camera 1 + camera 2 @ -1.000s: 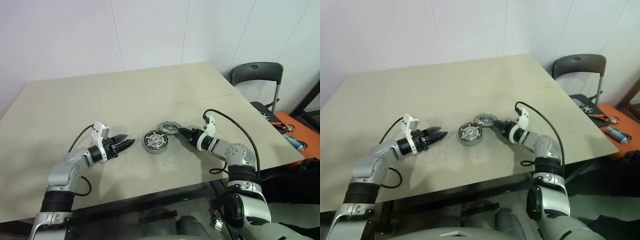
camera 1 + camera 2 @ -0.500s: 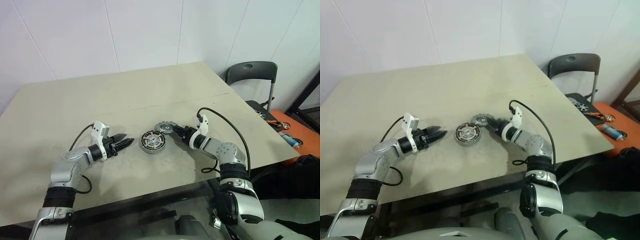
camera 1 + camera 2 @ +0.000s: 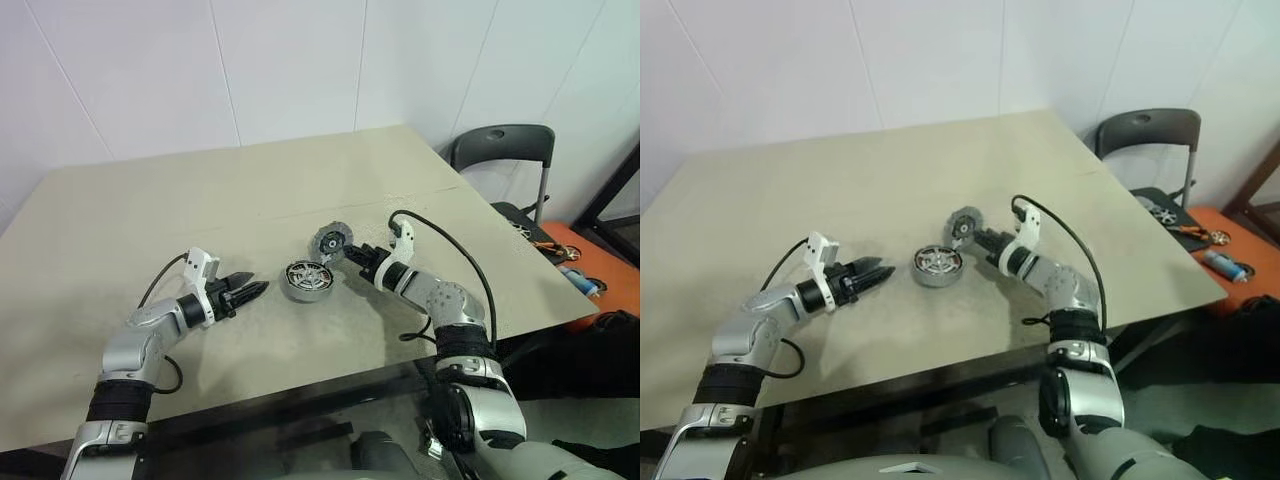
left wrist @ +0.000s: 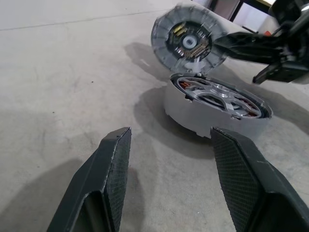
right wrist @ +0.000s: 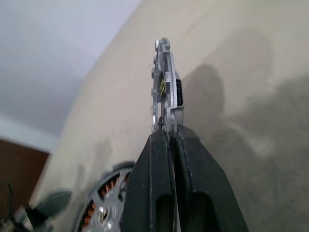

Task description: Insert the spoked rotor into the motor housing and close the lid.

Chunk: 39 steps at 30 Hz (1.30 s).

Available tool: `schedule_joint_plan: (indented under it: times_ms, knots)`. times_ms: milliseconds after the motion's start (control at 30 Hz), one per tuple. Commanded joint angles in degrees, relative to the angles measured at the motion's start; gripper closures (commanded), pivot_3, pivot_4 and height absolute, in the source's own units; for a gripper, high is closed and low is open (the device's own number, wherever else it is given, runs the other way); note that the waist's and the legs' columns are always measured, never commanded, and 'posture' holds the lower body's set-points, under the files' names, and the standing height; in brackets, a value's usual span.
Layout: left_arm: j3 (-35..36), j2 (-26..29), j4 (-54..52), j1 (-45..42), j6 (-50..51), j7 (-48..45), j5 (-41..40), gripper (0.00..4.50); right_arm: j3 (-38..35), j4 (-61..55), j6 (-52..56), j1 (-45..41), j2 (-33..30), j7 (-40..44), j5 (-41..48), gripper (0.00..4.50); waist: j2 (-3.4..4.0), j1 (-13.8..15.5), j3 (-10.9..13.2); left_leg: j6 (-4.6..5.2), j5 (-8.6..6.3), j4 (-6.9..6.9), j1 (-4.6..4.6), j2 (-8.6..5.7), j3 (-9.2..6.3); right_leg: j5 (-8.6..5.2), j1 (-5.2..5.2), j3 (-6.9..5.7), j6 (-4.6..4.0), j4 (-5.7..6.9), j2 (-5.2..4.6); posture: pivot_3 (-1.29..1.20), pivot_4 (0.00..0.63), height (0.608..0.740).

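From the head views, the motor housing sits flat on the bench with the spoked rotor already seated inside it, while the right tool holds the lid on edge, lifted just beyond and beside the housing; the left tool hovers near the housing's other side, apart from it. In the left wrist view, its two fingers stand apart with nothing between them, aimed at the housing wall. The lid's toothed rim and dark inner face are plain here. In the right wrist view, the right tool's fingers are pinched shut on the lid's thin rim, edge-on. The lid looks like stiff, light metal, probably slick on its flat faces, so a rim pinch may let it pivot; the housing seems heavy enough to stay put, best steadied by its outer wall.
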Motion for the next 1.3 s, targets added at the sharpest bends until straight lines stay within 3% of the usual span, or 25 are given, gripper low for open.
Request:
schedule_joint_plan:
  times_ms: [33,167,267,733,1000,1200,1300]
  knots:
    - [0.7,0.4,0.6,-1.5,-1.8,-0.7,0.3,1.71,14.3,-11.2,-0.8,3.4,-2.3,5.3,-5.7,4.49,0.0,-0.1,0.0,0.0,0.0,0.0,-0.05,0.0,0.0,0.0,-0.08,0.0,0.0,0.0,0.0,0.0,0.0,0.74]
    - [0.9,0.5,3.1,-2.7,-2.9,-1.4,0.7,1.71,26.6,-20.8,-6.3,7.0,-8.9,10.4,-13.1,4.49,0.0,0.0,0.0,-0.01,0.0,-0.02,-0.09,0.0,0.0,-0.03,-0.1,0.0,0.03,-0.07,0.0,0.0,0.0,0.74]
    - [0.9,0.5,3.7,-2.9,-3.4,-1.6,0.7,1.71,31.3,-22.0,-11.8,8.3,-12.3,11.3,-18.8,4.49,-0.03,0.1,0.0,-0.01,-0.01,-0.05,-0.1,0.0,0.02,-0.06,-0.09,0.0,0.08,-0.17,-0.01,0.0,0.0,0.74]
    - [1.3,1.0,2.5,-1.3,-3.6,-1.8,0.4,1.71,41.8,-13.0,-43.9,9.4,-19.6,9.0,-44.0,4.49,-0.06,0.3,0.0,-0.01,-0.01,0.05,-0.04,-0.01,0.01,-0.12,0.05,-0.01,0.19,-0.15,-0.02,0.0,0.0,0.74]
    - [1.2,0.7,0.9,-0.4,-3.2,-1.2,0.2,1.71,41.7,-12.9,-52.6,12.7,-21.1,8.5,-49.8,4.49,-0.27,0.4,-0.2,-0.01,-0.01,0.03,-0.03,-0.01,0.01,-0.04,0.07,-0.01,0.05,-0.18,-0.03,0.0,0.0,0.74]
    - [1.0,0.4,-0.6,-0.2,-2.3,-0.5,-0.1,1.71,42.5,-11.0,-53.9,12.6,-21.8,10.0,-53.2,2.7,-0.42,0.7,-0.2,-0.01,-0.01,0.05,-0.02,-0.02,0.03,-0.04,0.09,0.01,0.04,-0.19,-0.04,0.0,0.0,0.74]
    - [0.9,0.3,-0.9,-0.3,-2.0,-0.3,-0.1,1.71,43.2,-10.4,-55.4,13.1,-22.1,10.8,-54.2,2.7,-0.43,0.9,-0.2,-0.01,-0.01,0.06,0.15,-0.01,0.0,-0.16,0.27,-0.02,0.19,-0.14,-0.02,0.0,0.0,0.74]
